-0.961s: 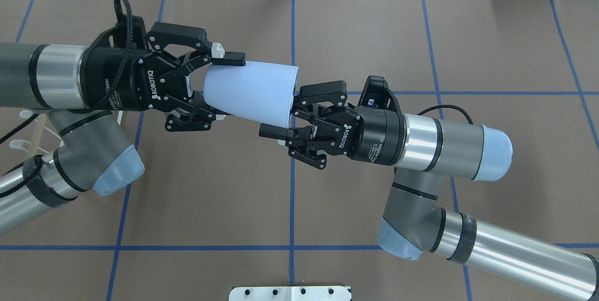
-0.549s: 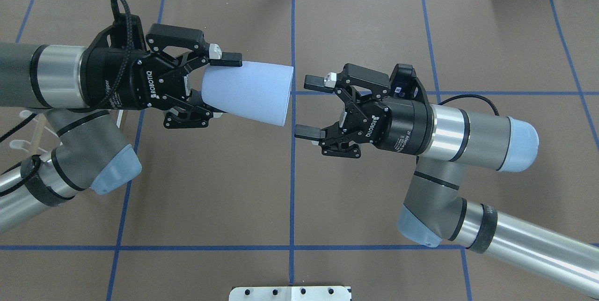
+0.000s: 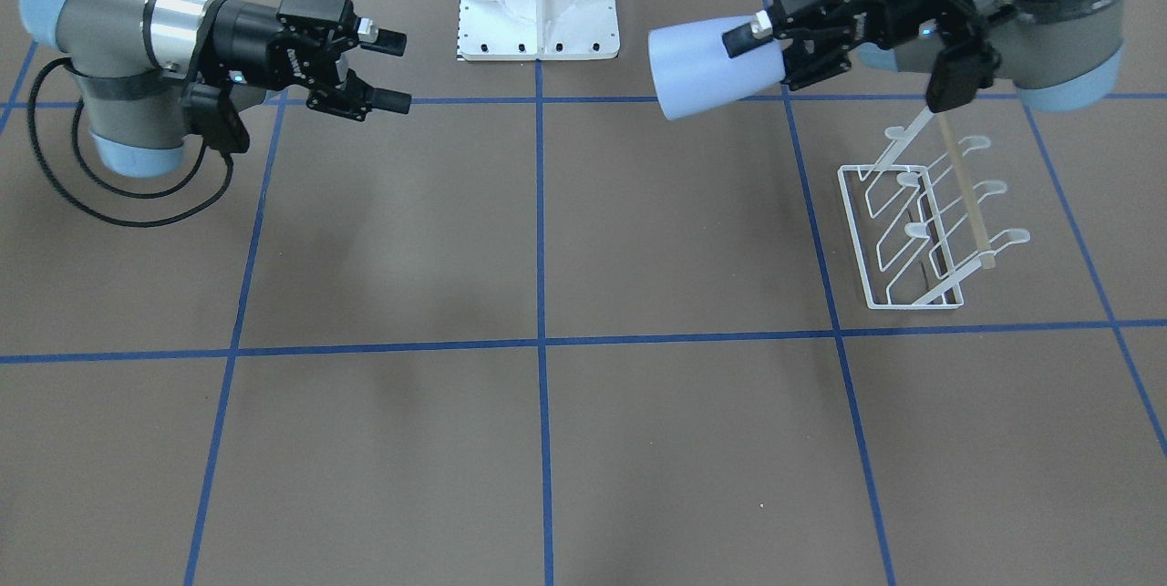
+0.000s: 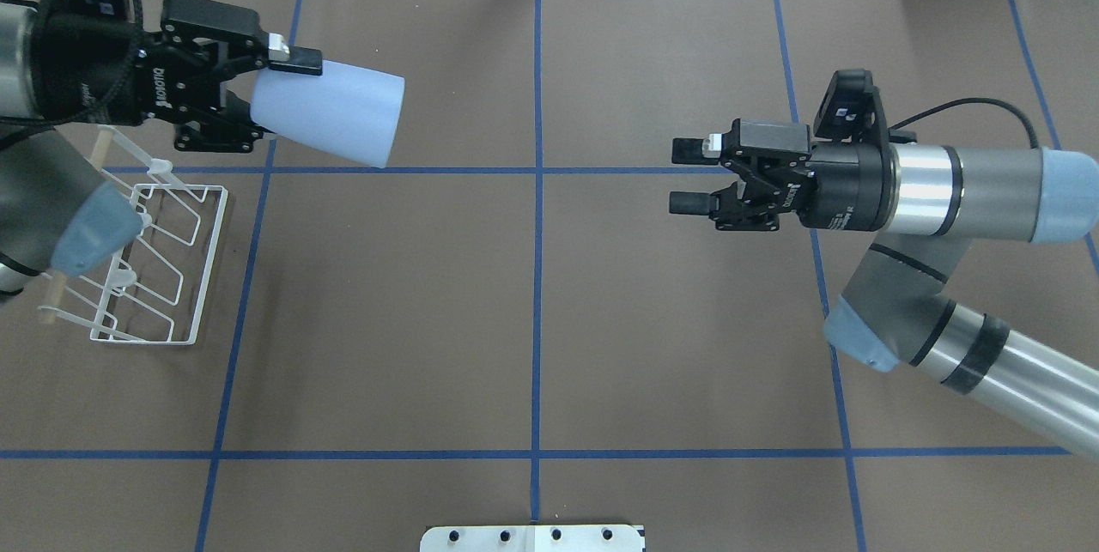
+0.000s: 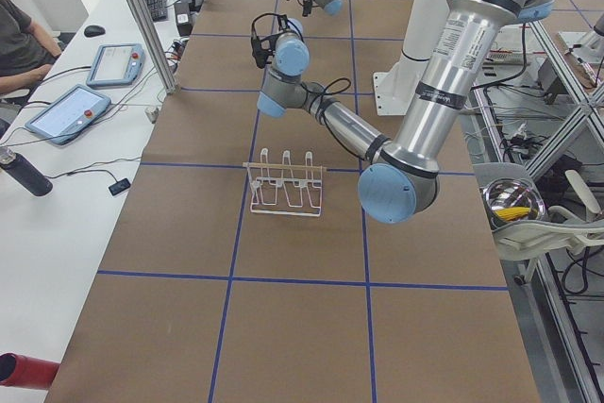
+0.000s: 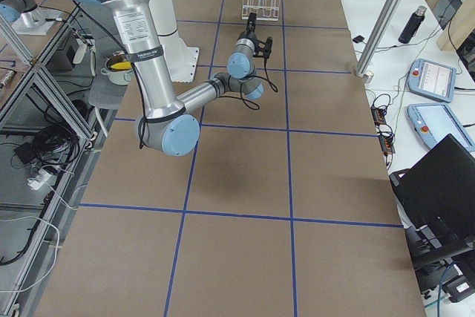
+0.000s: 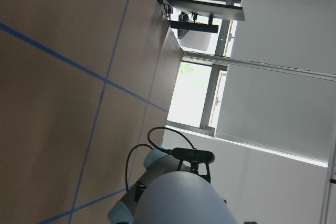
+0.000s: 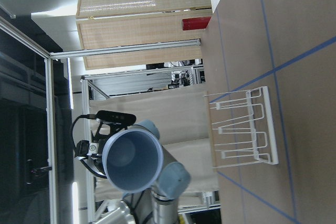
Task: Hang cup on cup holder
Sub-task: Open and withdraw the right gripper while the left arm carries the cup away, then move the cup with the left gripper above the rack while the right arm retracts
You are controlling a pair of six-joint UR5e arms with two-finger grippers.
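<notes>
The pale-blue cup [image 4: 330,114] lies on its side in the air, its rim facing the right arm. My left gripper [image 4: 273,101] is shut on its narrow base. In the front view the cup [image 3: 707,66] and left gripper [image 3: 766,57] are just behind the cup holder [image 3: 856,240]. The cup holder [image 4: 209,260] is a white wire rack with a wooden rod, standing on the table at the left. My right gripper [image 4: 687,176] is open and empty, far to the right of the cup. The right wrist view shows the cup's open mouth [image 8: 131,161] and the rack [image 8: 268,124].
The white metal pedestal base [image 3: 538,12] stands at the robot's side of the table, mid-width. Blue tape lines cross the brown table cover. A person [image 5: 24,35] and tablets sit at a side desk beyond the far edge.
My left gripper has carried the cup to the left and farther forward, near the rack. My right gripper has drawn away from the cup's rim to the right and stays open.
</notes>
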